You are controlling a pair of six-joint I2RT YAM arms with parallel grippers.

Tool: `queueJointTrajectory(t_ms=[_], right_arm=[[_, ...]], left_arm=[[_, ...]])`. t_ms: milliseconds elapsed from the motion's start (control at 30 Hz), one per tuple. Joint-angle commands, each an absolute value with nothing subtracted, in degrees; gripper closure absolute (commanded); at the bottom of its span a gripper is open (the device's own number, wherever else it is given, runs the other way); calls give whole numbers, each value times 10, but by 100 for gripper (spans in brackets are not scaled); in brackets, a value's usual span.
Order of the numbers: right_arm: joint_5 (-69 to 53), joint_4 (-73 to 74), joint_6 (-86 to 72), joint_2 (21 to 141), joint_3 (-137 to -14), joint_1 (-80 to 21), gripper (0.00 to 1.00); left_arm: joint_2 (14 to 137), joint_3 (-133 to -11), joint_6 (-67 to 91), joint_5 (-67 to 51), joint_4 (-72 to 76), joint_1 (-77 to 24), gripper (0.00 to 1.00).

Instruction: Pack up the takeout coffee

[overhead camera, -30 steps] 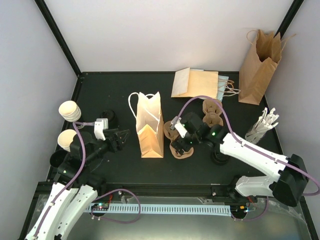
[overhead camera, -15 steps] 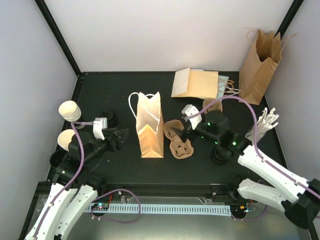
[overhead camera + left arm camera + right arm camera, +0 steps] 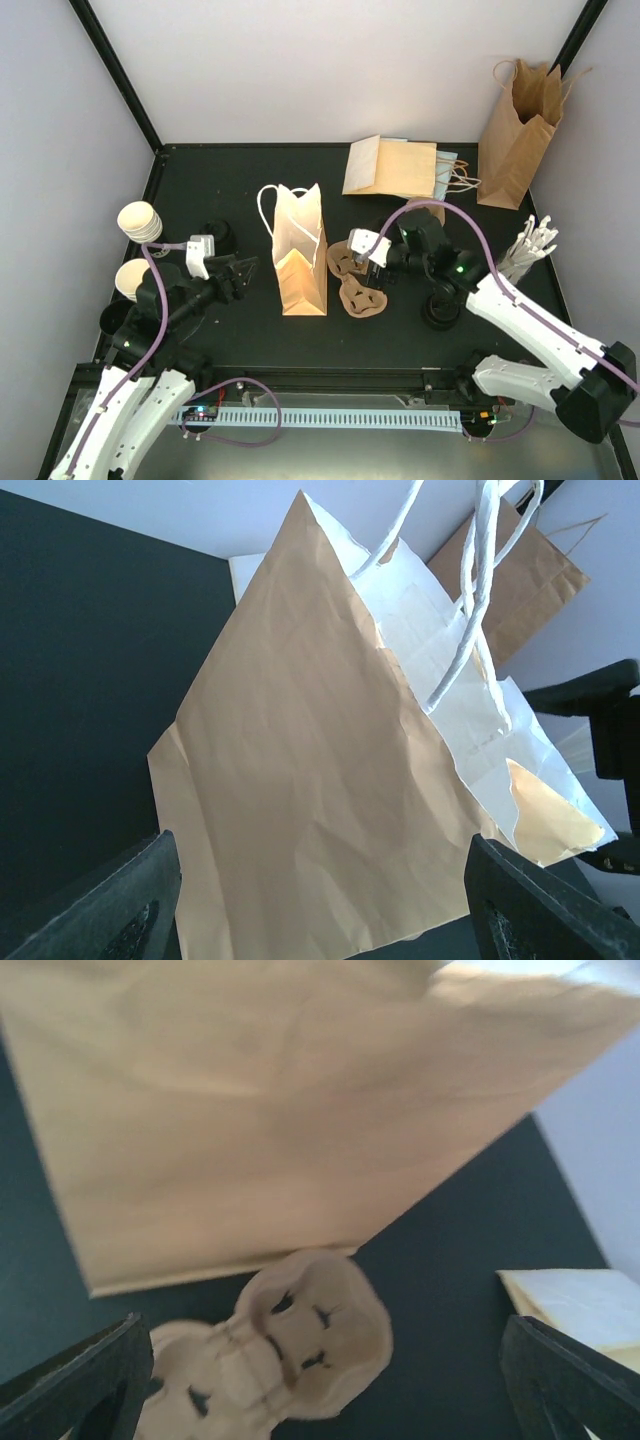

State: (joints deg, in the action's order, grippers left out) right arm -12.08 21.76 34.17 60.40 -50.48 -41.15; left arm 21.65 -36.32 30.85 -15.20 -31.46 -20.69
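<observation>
Two stacks of cream-white paper cups (image 3: 139, 221) (image 3: 131, 279) lie at the table's left edge, with no lids on them. A round black lid (image 3: 219, 236) lies beside them. My left gripper (image 3: 243, 271) is open and empty. It points at the side of the upright kraft bag (image 3: 300, 255), which fills the left wrist view (image 3: 320, 770). My right gripper (image 3: 352, 262) is open and empty, just above a brown pulp cup carrier (image 3: 310, 1335) by the bag's right side (image 3: 250, 1130).
A second pulp carrier (image 3: 365, 298) lies farther back. Flat bags (image 3: 392, 166) lie at the back and a tall open bag (image 3: 516, 125) stands back right. A white bundle of sticks (image 3: 526, 250) sits at right. A black round object (image 3: 440, 311) lies under the right arm.
My right gripper drew back to the right, then swung left again to the carrier by the bag. The left arm, the bag and the cups have not moved.
</observation>
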Motion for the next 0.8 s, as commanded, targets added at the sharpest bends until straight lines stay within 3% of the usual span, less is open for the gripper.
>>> queueJointTrajectory(t_ms=[0,200,433,767], right_arm=[[-199,382,485,650,-549,-401,3],[-158,375,513,709,-563,-397,3],[-170,475,561,833,-642,-375,8],[-146,403,608,918,-625,-368,14]], left_arm=[[221,-381,302,-153,-305,-205,20],[222,-382,298,-152,-306,-205,19],[227,-382,294,-152,-308,-205,19],[229,-376,288,-144,-306,-205,19]])
